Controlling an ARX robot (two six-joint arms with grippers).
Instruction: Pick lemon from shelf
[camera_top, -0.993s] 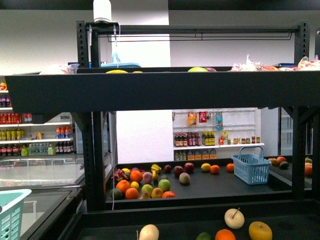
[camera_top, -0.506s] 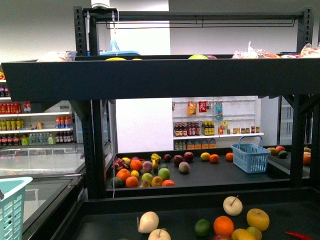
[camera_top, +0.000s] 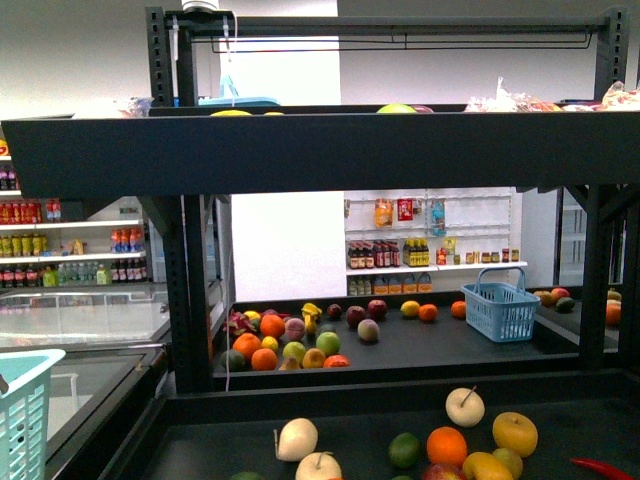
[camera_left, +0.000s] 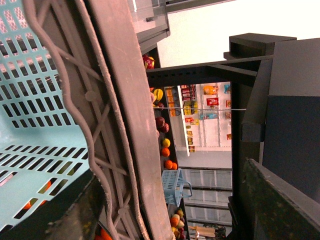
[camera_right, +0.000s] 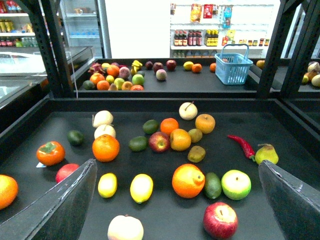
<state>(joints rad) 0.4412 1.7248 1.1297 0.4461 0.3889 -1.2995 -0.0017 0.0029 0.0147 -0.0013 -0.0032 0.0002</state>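
The shelf (camera_top: 300, 155) has a thick top deck that hides most of what lies on it. The tops of a yellow fruit (camera_top: 232, 113) and a green fruit (camera_top: 396, 108) peek over. The light blue basket (camera_top: 22, 410) and the red chili (camera_top: 603, 467) are cut off at the front view's edges. The bottles (camera_top: 385, 282) on the far wall are too small to name.

In the left wrist view a big ribbed part (camera_left: 115, 125) sits very close and covers much of the basket. I cannot tell what it belongs to.

The right hand (camera_right: 177, 164) shows only two grey fingers (camera_right: 62, 202), cut off at the corners. One hides part of a red fruit (camera_right: 67, 171).
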